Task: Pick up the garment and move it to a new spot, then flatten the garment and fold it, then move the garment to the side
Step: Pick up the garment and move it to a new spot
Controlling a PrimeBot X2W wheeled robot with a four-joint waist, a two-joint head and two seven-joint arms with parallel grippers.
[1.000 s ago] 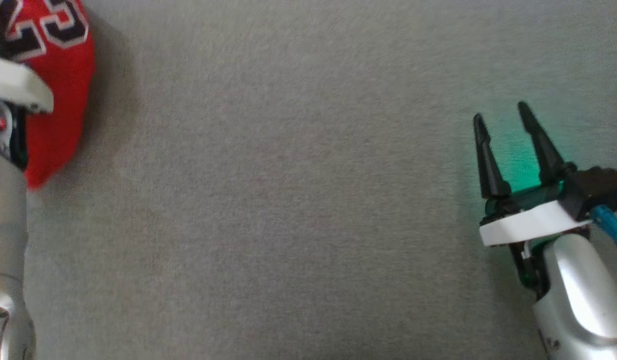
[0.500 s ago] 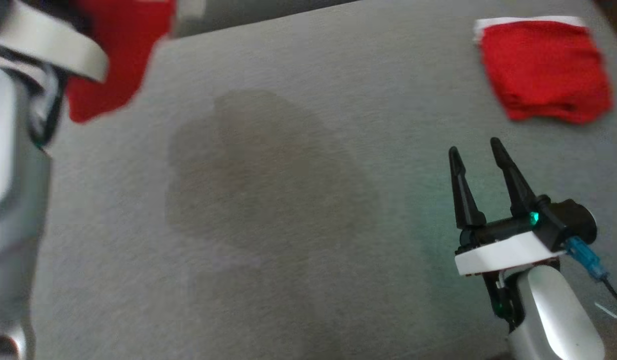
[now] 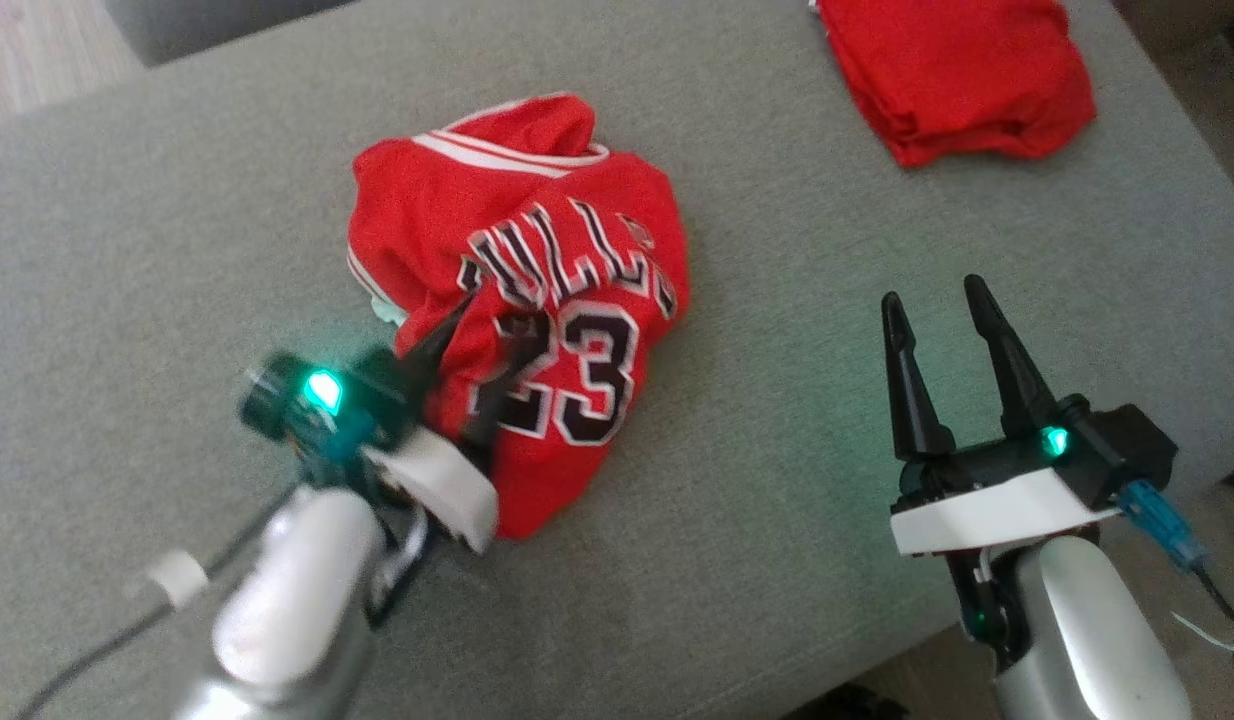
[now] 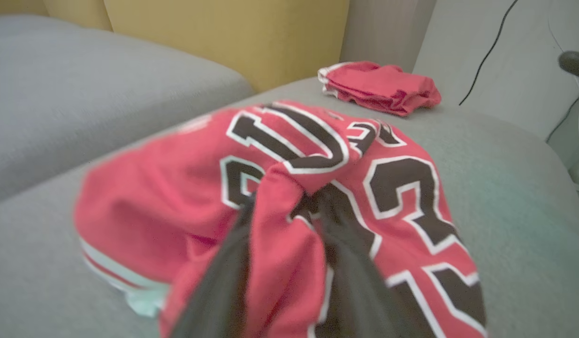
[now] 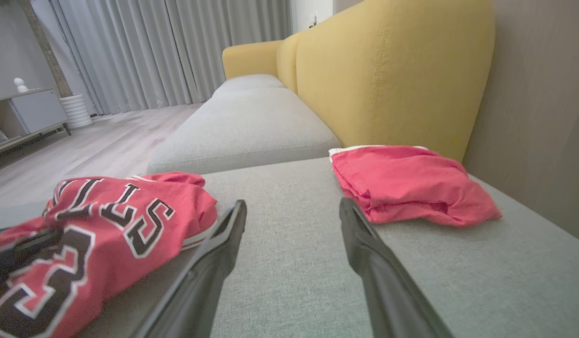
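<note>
Lying bunched, jersey (image 3: 567, 225) long axis far-to-near, left hand (image 3: 497, 315) releasing it

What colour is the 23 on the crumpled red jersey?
Black 23, white-edged; head view shows it best.

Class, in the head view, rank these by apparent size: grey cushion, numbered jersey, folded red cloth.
1. Grey cushion
2. Numbered jersey
3. Folded red cloth; farther off and cut by the top edge, so true size unsure.
</note>
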